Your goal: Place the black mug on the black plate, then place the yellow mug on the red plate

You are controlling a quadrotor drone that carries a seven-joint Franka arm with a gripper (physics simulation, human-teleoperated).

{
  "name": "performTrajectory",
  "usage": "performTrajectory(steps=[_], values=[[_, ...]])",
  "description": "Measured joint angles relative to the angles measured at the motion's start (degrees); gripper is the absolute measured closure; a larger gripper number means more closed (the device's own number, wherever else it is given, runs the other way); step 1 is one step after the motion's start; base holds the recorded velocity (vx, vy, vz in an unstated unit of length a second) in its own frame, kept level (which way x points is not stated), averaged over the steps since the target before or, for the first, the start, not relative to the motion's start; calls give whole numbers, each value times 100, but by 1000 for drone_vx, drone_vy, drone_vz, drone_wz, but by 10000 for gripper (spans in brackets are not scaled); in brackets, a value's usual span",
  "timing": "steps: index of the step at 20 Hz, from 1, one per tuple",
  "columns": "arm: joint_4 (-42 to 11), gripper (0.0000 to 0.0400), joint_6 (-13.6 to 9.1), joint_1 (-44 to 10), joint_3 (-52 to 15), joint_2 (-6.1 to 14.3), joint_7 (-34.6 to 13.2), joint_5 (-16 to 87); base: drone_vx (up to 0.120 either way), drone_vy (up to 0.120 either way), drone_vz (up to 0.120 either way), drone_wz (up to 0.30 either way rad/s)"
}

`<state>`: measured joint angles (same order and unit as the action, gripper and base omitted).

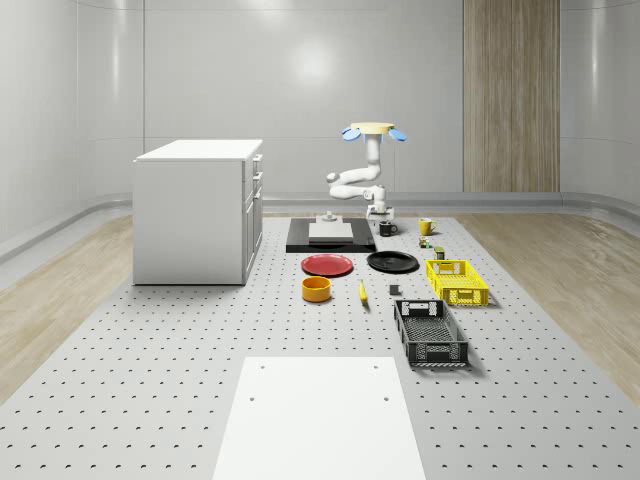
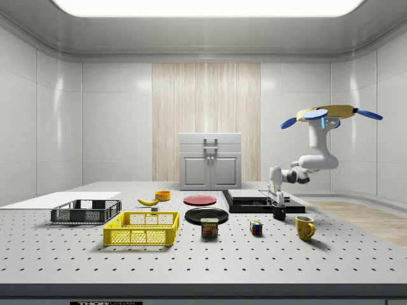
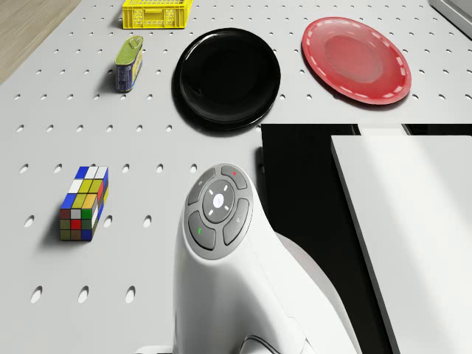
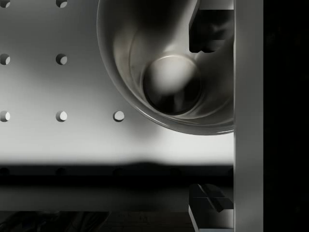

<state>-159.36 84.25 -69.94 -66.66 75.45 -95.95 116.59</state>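
Note:
The black mug (image 1: 388,229) (image 2: 279,213) stands on the table beside the black platform, and the wrist view looks straight down into its shiny inside (image 4: 169,82). My gripper (image 1: 383,220) (image 2: 277,201) (image 4: 210,118) hangs right over it, open. One fingertip (image 4: 207,29) is over the mug's mouth and the other is outside the rim. The drone (image 1: 372,130) (image 2: 331,114) hovers above the table's far end. The yellow mug (image 1: 426,226) (image 2: 304,227) stands close by. The black plate (image 1: 392,262) (image 3: 227,75) and red plate (image 1: 328,265) (image 3: 357,59) lie side by side, bare.
A black platform (image 1: 330,240) with a white slab is next to the mug. A Rubik's cube (image 3: 85,203), a can (image 3: 129,63), a yellow crate (image 1: 457,281), a black crate (image 1: 430,332), an orange bowl (image 1: 316,289) and a banana (image 1: 362,291) lie around. A white cabinet (image 1: 195,210) stands at the whole-scene view's left.

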Motion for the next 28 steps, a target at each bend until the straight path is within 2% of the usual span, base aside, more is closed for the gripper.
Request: performTrajectory(steps=[5, 7, 9, 11, 13, 16, 21, 25, 28], values=[[12, 0, 57, -7, 2, 55, 1, -15, 0, 0, 0, 0], [14, 99, 77, -11, 0, 75, -1, -24, 0, 0, 0, 0], [17, 174, 95, -17, -3, 94, -4, -32, 0, 0, 0, 0], [19, 220, 113, -23, -6, 112, -9, -41, 0, 0, 0, 0], [20, 247, 130, -30, -9, 130, -14, -50, 0, 0, 0, 0], [23, 270, 153, -41, -14, 156, -23, -62, 0, 0, 0, 0], [16, 284, 175, -57, -52, 195, -41, -111, 0, 0, 0, 0], [-51, 288, 98, -63, -269, 215, -77, -324, 0, 0, 10, 0], [-113, 289, 14, -73, -506, 229, -114, -553, 0, 0, 120, 0]])
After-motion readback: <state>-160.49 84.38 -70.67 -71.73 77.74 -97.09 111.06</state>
